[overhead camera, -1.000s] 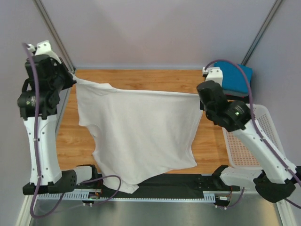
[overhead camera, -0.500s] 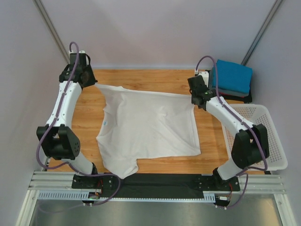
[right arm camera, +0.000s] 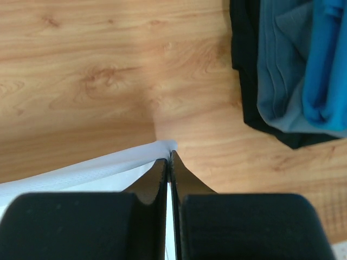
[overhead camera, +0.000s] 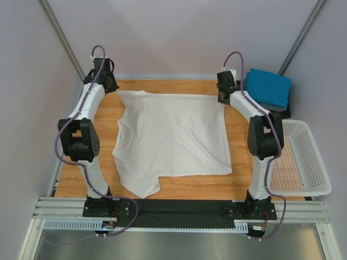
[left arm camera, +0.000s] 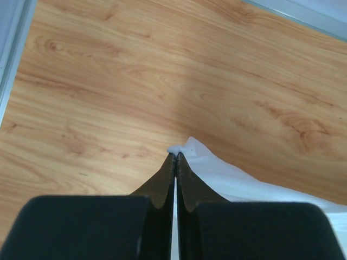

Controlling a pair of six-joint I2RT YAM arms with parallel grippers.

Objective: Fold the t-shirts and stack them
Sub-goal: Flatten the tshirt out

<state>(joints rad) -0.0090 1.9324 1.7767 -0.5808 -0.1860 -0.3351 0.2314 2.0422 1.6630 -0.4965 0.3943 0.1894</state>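
The white t-shirt (overhead camera: 173,138) lies spread on the wooden table (overhead camera: 241,162). The left gripper (left arm camera: 175,157) is clenched on its far left corner and the right gripper (right arm camera: 169,154) on its far right corner. 3 folded tees (right arm camera: 282,70), blue, grey and black, sit stacked near the right gripper.

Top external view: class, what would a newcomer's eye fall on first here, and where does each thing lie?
The large white cloth t-shirt lies spread across the middle of the wooden table. The left gripper and right gripper each pinch one of its far corners, shut on the cloth. At the far right corner sits a folded stack of blue, grey and black tees.
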